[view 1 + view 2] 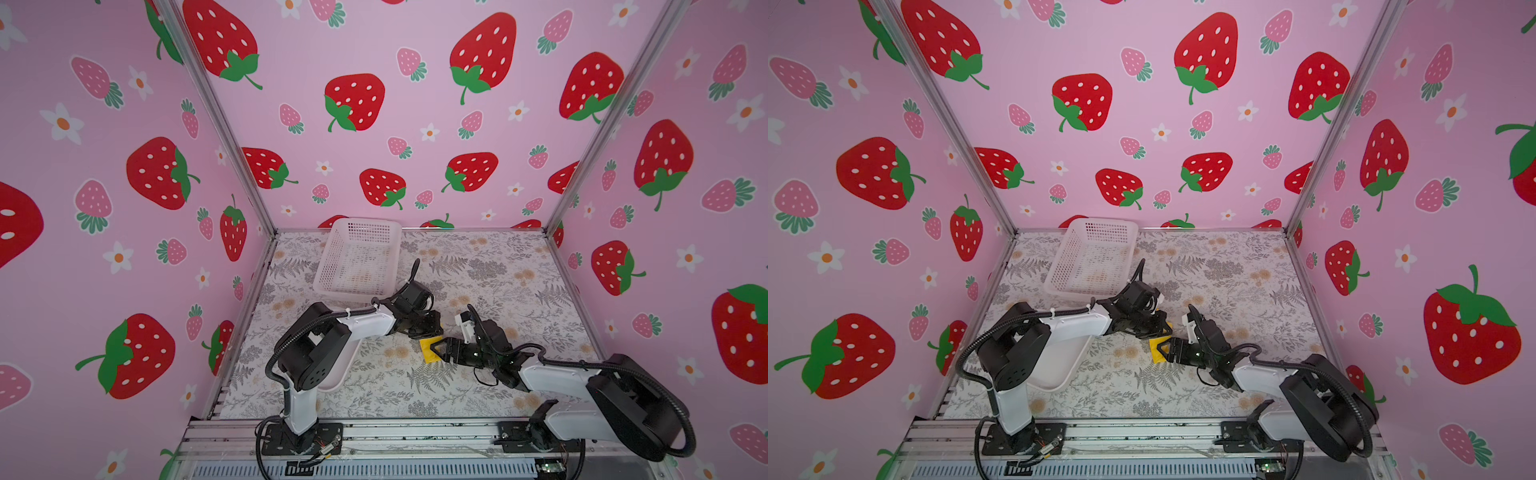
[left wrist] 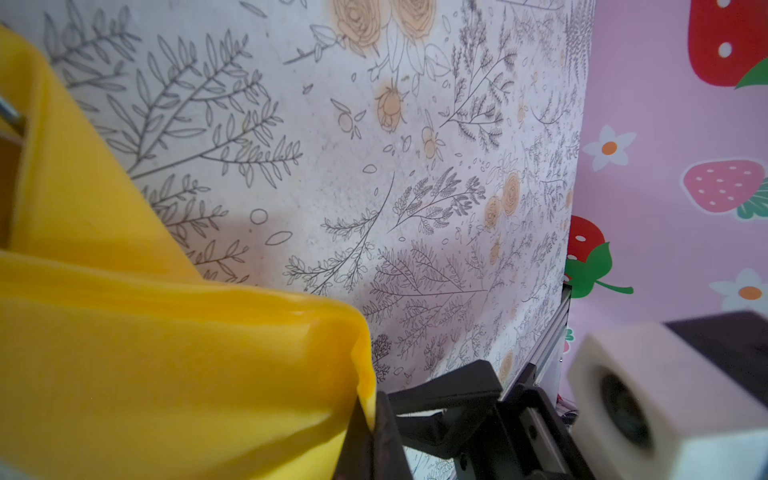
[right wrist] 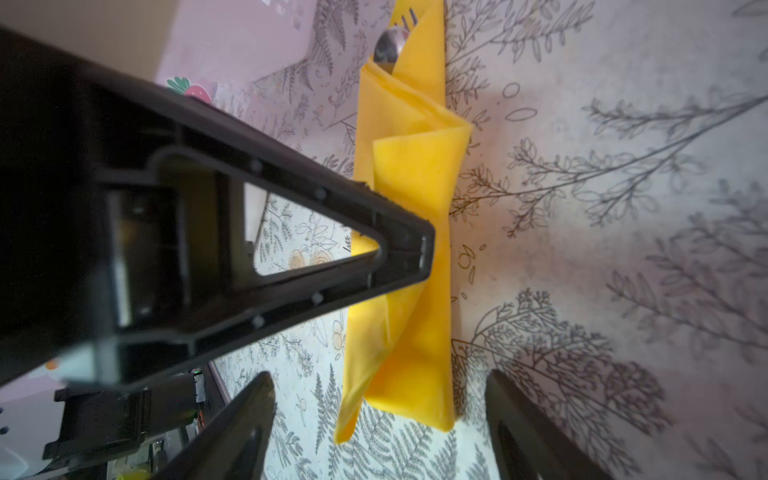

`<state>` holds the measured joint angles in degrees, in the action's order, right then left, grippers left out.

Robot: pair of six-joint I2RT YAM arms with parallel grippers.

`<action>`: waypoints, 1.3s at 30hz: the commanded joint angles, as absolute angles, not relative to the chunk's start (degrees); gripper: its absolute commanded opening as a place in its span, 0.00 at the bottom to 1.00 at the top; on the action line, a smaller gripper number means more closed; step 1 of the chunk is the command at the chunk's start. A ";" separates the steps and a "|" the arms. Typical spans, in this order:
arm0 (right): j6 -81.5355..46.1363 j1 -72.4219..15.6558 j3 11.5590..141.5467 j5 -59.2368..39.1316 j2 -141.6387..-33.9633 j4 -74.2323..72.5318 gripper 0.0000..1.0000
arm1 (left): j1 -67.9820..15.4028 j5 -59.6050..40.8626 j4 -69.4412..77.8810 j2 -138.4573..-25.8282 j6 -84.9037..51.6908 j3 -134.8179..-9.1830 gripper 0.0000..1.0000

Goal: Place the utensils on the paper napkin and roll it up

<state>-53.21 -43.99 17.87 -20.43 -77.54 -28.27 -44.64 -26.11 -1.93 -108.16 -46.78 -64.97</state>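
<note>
Pale floral-print tabletop (image 1: 498,266), grey ferns and tan blooms all over. On it, a white perforated basket (image 1: 357,257) at eleven o'clock, a white smooth tray (image 1: 1063,365) at eight o'clock, half hidden. Near centre, the folded yellow paper napkin (image 3: 415,166), utensils (image 3: 388,45) poking from one end.

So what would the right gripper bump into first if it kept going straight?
Probably the napkin: its near end lies between the fingers of the open right gripper. Farther on, the left gripper holds it pinched.
</note>
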 commanded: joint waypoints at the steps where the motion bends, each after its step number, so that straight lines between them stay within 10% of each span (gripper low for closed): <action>1: -51.80 -45.02 20.41 -20.26 -80.18 -29.12 0.81 | -44.89 -26.81 -2.21 -107.95 -46.76 -66.99 0.00; 39: -56.47 -46.17 16.51 -17.26 -89.03 -39.85 0.37 | -44.90 -28.02 -0.44 -108.29 -48.07 -67.31 0.00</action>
